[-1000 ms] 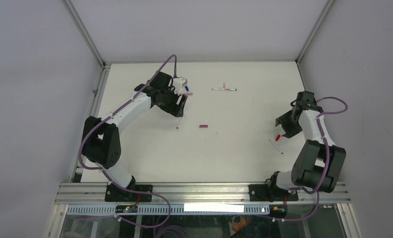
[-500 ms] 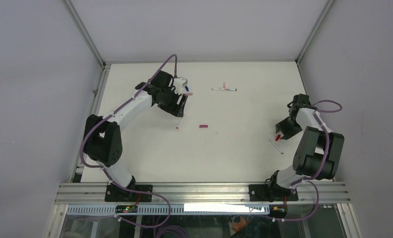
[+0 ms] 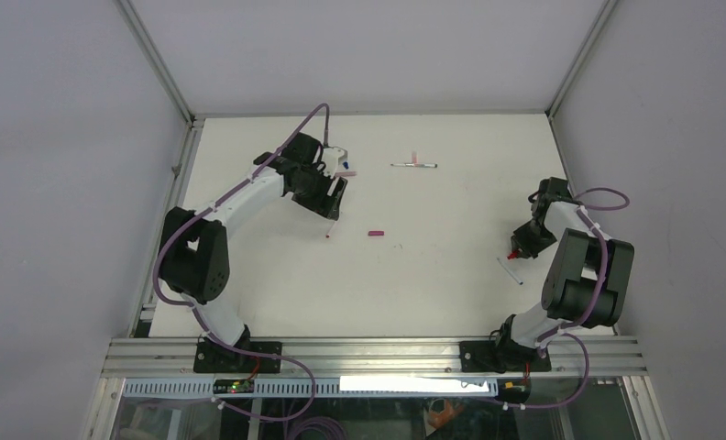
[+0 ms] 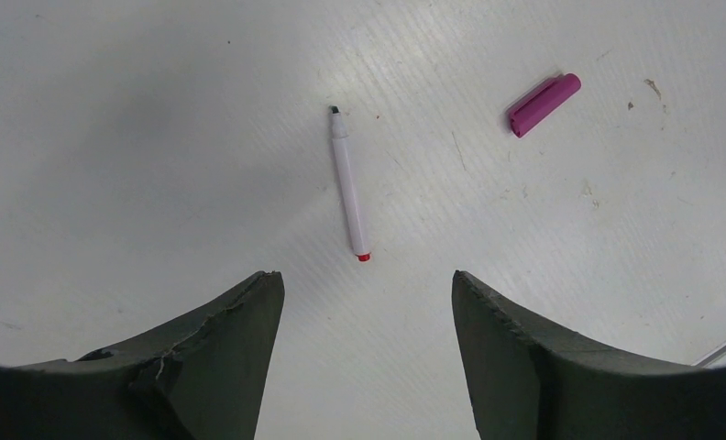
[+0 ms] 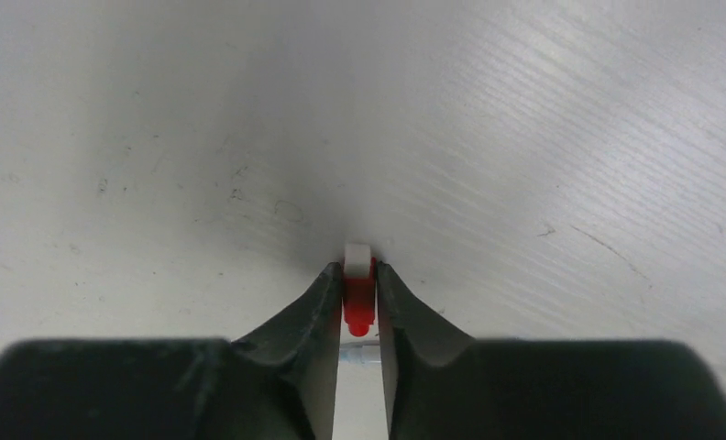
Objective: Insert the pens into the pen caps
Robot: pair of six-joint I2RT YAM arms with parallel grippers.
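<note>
Left hand [image 4: 367, 284]: the two dark fingers stand wide apart, nothing lies between them, and they touch none of the pieces. Bare surface shows through the gap.

Right hand [image 5: 359, 275]: the fingers are drawn close together and clamped on a red cap [image 5: 359, 310], one finger pressed against each side. A whitish end of the cap pokes out just past the fingertips, close to the surface. Whether it rests there or is held just clear cannot be told.

Counter [image 3: 433, 275]: a scuffed white board that carries every piece. From above, the left hand is over it, left of the middle, and the right hand is near its right edge.

Red-ended pen [image 4: 348, 188]: a thin white barrel lying flat just ahead of the left hand's open gap and clear of both fingers. Its red end is nearest the hand and its dark tip points away.

Second pen [image 3: 511, 270]: a pale barrel lying flat on the counter just beside the right hand, on its near side.

Far pen [image 3: 413, 165]: lies crosswise at the far middle of the counter, well apart from both hands. A short pink piece [image 3: 415, 157] is at its far side; whether the two touch is too small to tell.

Magenta cap [image 4: 544, 104]: lies on its side to the right of the red-ended pen, apart from it and untouched.

Beside the left hand's far side are small blue and pink bits, too small to identify.
</note>
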